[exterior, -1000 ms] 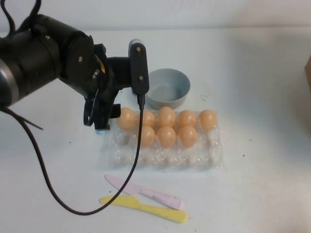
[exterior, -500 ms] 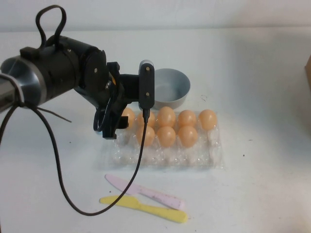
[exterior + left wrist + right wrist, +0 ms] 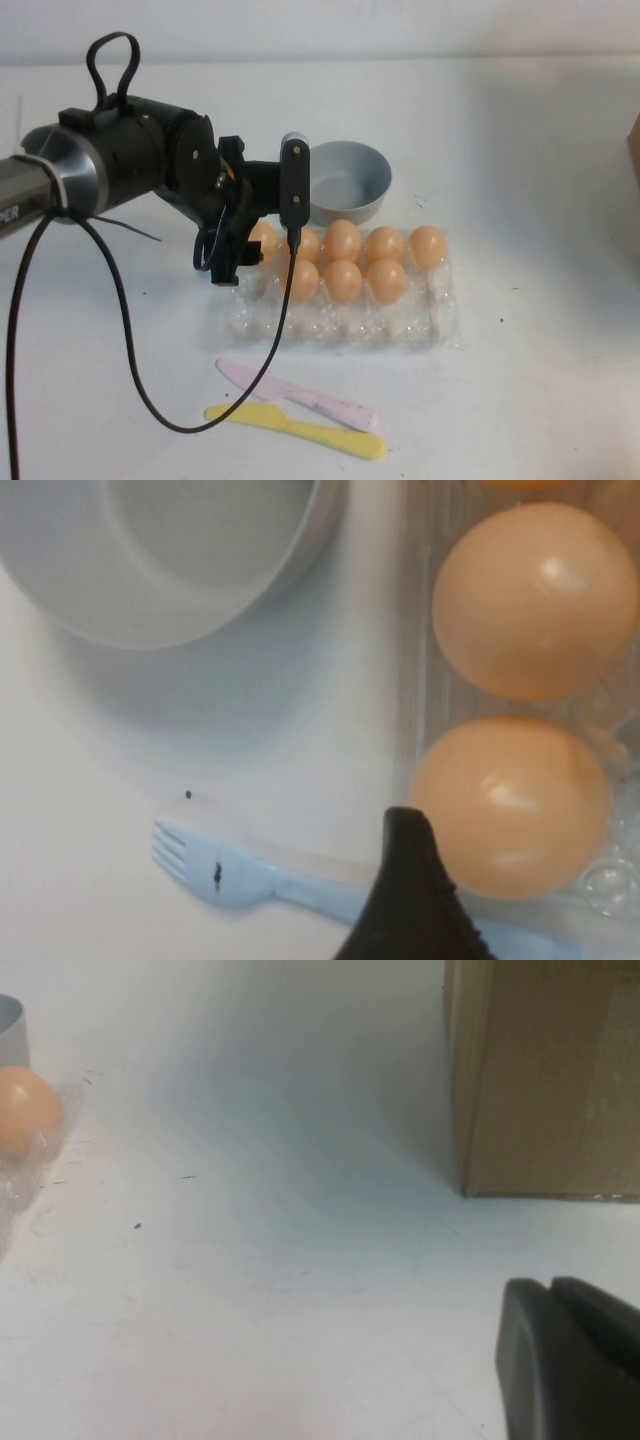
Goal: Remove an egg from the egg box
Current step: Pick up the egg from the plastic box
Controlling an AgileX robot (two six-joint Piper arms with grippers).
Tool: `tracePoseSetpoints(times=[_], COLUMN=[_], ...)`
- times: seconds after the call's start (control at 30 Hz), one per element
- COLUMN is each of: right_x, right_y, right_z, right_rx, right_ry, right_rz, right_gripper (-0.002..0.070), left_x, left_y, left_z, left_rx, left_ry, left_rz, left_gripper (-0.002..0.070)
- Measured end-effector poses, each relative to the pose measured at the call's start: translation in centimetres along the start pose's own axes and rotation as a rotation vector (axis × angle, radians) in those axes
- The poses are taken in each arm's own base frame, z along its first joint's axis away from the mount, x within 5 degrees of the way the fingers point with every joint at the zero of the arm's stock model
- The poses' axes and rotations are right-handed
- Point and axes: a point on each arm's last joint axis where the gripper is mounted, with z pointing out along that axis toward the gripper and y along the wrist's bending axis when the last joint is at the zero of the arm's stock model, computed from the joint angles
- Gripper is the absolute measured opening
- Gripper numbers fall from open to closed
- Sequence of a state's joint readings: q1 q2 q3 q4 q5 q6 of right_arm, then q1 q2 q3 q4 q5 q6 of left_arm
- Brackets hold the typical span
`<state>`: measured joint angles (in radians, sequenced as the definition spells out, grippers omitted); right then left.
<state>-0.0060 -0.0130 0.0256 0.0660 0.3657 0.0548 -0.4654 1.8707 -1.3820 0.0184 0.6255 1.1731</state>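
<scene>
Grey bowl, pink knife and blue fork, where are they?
grey bowl (image 3: 347,182), high view, on its inside floor.
pink knife (image 3: 300,396), high view, middle of the blade and handle.
blue fork (image 3: 215,868), left wrist view, just behind the prongs.

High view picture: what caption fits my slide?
Left hand hangs over the egg box corner; right hand out of view.

Our left arm reaches in from nine o'clock, its dark wrist turned down toward five o'clock. Our left gripper (image 3: 228,262) hangs low at the far-left corner of the egg box (image 3: 340,320); one dark fingertip (image 3: 405,900) shows in the wrist view. Our right gripper (image 3: 570,1360) sits off to three o'clock, its fingers pressed together.
</scene>
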Motion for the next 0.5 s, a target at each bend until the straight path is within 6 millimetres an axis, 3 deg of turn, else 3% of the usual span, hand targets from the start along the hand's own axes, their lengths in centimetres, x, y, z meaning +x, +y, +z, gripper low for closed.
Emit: tracePoseSetpoints(times=[0.5], right_x=[0.0], right_y=[0.0], right_z=[0.0], right_rx=[0.0], right_ry=[0.0], right_rz=[0.0], right_gripper=[-0.0017], left_x=[0.0], left_y=[-0.1], left_z=[1.7], left_rx=[0.0], left_ry=[-0.021], left_rz=[0.003], left_gripper=[0.0433])
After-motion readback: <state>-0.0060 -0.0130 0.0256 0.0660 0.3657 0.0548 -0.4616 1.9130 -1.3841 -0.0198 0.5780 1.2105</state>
